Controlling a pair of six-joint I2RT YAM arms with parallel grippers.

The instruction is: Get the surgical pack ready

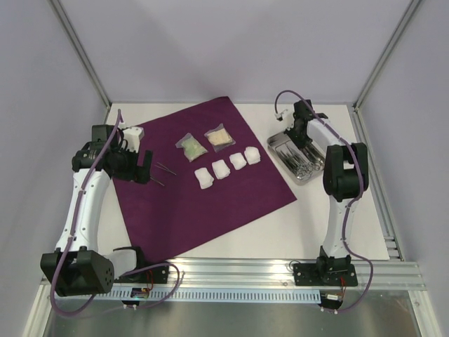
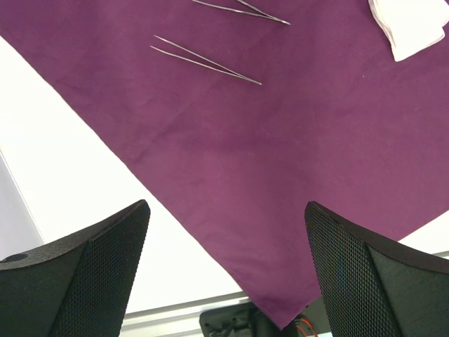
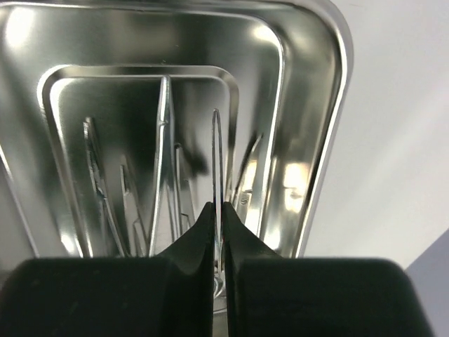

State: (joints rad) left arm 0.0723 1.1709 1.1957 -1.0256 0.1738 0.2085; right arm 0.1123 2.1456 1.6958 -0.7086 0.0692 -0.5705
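Observation:
The deep-purple cloth (image 1: 203, 196) lies spread on the table. On it are two clear packets (image 1: 191, 146) (image 1: 219, 135), a row of several white gauze pads (image 1: 222, 168) and two thin steel tweezers (image 1: 165, 168) (image 2: 207, 62). My left gripper (image 1: 142, 168) (image 2: 226, 205) hovers open over the cloth's left part, with nothing between its fingers. The steel tray (image 1: 300, 156) (image 3: 330, 105) stands right of the cloth with steel instruments in it. My right gripper (image 1: 303, 139) (image 3: 217, 210) is inside the tray, shut on a thin steel instrument (image 3: 217, 140) that stands up between its pads.
An aluminium rail (image 1: 280, 270) runs along the table's near edge by the arm bases. The cloth's near corner (image 2: 280, 319) hangs over that rail. Grey walls with metal posts (image 1: 81, 49) close in the table at the back and sides.

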